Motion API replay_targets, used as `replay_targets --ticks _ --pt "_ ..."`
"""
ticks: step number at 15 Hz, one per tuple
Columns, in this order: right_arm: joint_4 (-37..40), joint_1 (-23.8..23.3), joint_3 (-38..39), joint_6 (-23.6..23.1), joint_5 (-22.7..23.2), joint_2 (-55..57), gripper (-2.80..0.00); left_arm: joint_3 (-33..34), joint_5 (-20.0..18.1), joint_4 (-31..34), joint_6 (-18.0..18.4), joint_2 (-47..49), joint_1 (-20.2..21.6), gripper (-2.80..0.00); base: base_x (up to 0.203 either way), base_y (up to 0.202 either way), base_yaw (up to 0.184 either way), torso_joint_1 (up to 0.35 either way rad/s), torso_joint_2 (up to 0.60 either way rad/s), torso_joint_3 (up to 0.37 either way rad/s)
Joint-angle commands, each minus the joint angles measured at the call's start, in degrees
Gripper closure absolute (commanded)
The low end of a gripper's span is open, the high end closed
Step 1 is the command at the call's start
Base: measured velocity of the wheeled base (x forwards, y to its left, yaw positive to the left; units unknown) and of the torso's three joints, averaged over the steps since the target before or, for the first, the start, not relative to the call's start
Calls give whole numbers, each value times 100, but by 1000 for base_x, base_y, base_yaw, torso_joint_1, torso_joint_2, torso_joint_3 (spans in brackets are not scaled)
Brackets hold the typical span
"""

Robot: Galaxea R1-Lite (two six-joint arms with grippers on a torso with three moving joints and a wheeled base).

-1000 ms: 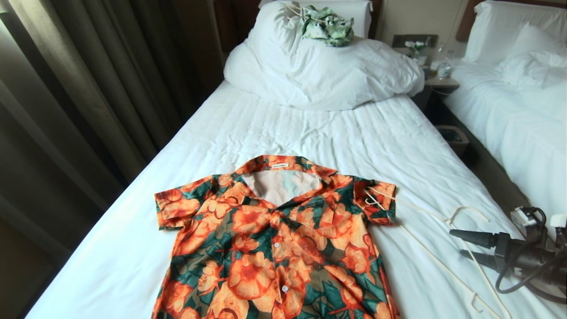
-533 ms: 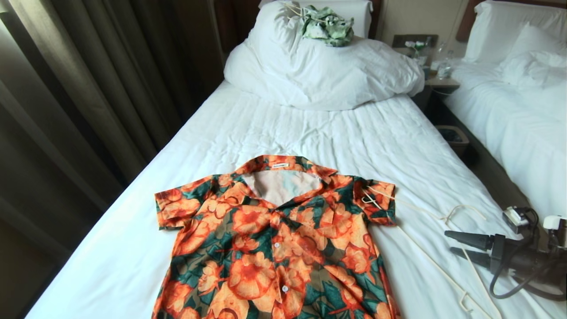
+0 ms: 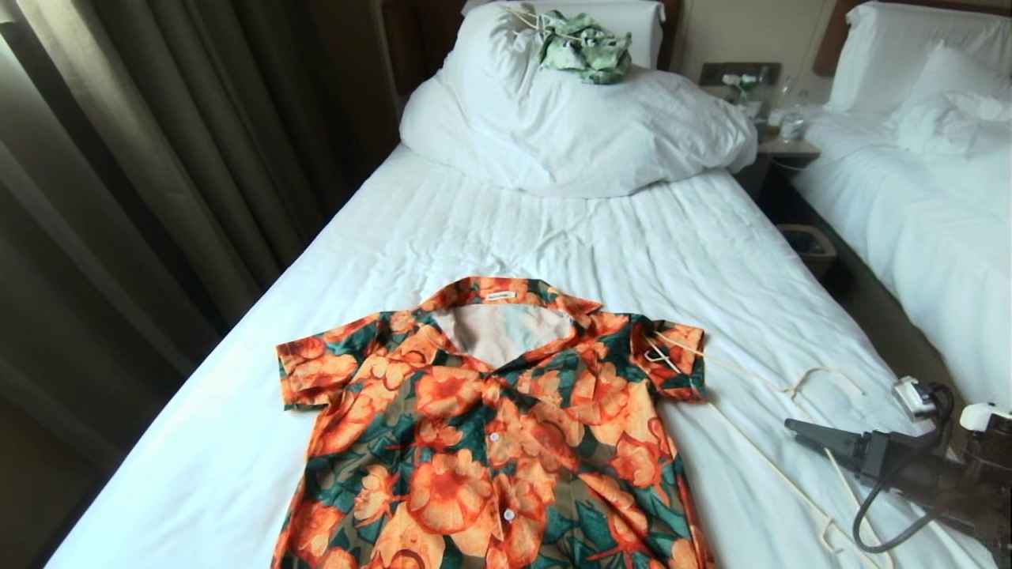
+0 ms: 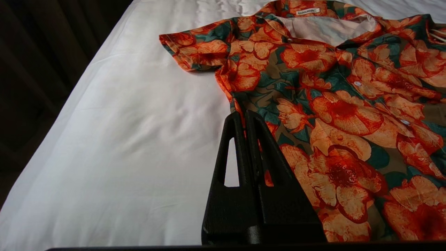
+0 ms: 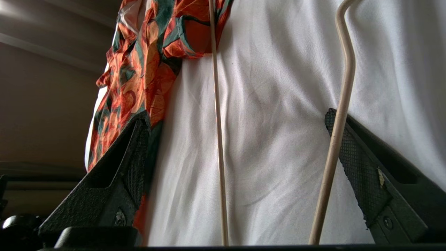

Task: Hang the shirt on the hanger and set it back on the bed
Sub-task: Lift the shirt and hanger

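My left gripper (image 4: 248, 116) is pinched shut on nothing, hovering by the orange-flowered, green-leafed short-sleeved shirt (image 3: 490, 427) – it lies flat, front up, on the white-sheeted single bed (image 3: 490, 229). Thin cream wire hanger (image 3: 779, 458) lies beside the shirt, one end on its sleeve (hook pointing away). Right gripper (image 5: 237, 122) spread wide – low over the hanger wires, gripping nothing.

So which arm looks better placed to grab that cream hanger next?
The right one, probably. The right gripper is open with the hanger wires between its fingers, beside the shirt. The left gripper is shut on nothing by the shirt's far side.
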Motion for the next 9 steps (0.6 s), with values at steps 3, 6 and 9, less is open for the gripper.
replay_targets --ticks 3,6,9 --pt "-53 84 58 188 37 68 -280 9 1 2 5 -1 1 0 0 0 0 0 0 0" --pt "-53 202 -144 1355 52 -276 -280 9 1 2 -1 -1 1 0 0 0 0 0 0 0" --pt "-53 260 -263 1499 47 -235 -280 9 1 2 5 -1 1 0 0 0 0 0 0 0"
